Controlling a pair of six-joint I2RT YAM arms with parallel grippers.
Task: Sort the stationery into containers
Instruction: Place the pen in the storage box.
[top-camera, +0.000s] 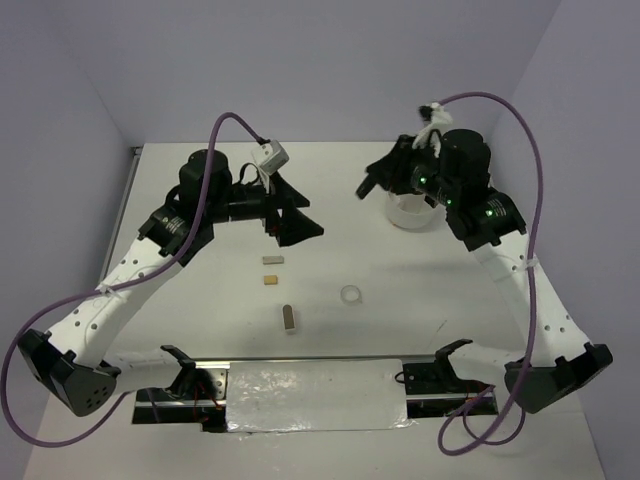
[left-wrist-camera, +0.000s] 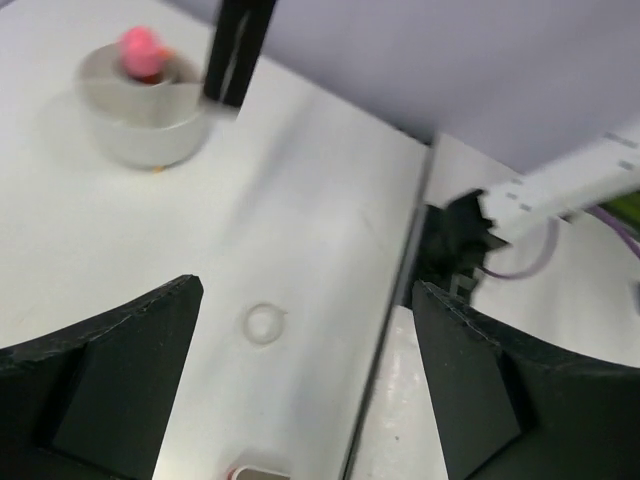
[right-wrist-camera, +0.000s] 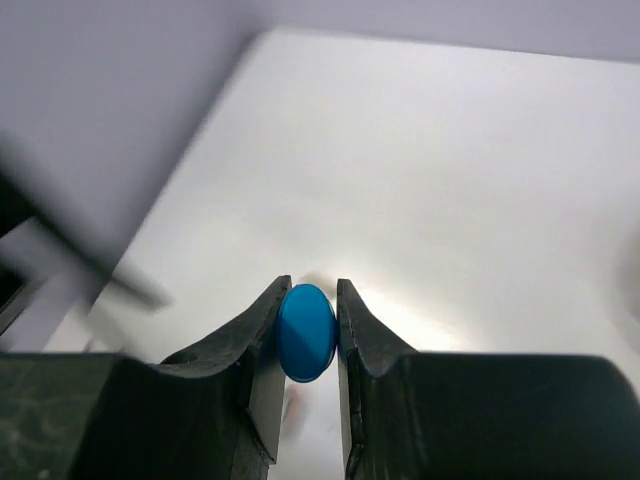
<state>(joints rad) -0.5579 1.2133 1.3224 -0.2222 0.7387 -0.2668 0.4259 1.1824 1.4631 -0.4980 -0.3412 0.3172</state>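
From the top view, your right gripper (top-camera: 370, 184) hangs just beside the white dish (top-camera: 405, 215) at the far right of the table (top-camera: 450, 300), on its left side. I'd judge that's a carry to the dish, ready for a drop. You can't tell from here what the jaws are doing. Your left gripper (top-camera: 303, 213) sits over the middle-left with its black fingers apart and nothing between them. Loose on the table in front of it are a grey block (top-camera: 272, 259), a tan block (top-camera: 269, 279) just nearer, a longer greyish piece (top-camera: 289, 318), and a clear tape ring (top-camera: 351, 294) off to the right. None of these are sorted yet.

On the left wrist view, the left gripper (left-wrist-camera: 305, 290) is spread wide, its matte black wedge-shaped fingers framing bare table. The tape ring (left-wrist-camera: 265, 322) lies flat between them, thin and glassy, well apart from both. Beyond it stands the dish (left-wrist-camera: 140, 135), round with a smooth white plastic wall, and a pink tube (left-wrist-camera: 140, 50) pokes above its rim. A dark finger of your other arm hangs over that rim.

On the right wrist view, the right gripper (right-wrist-camera: 311, 292) is pinching a blue cap (right-wrist-camera: 306, 335) seen end-on. It's a glossy oval squeezed between both flat pads. Whatever is under it is too blurred to read.
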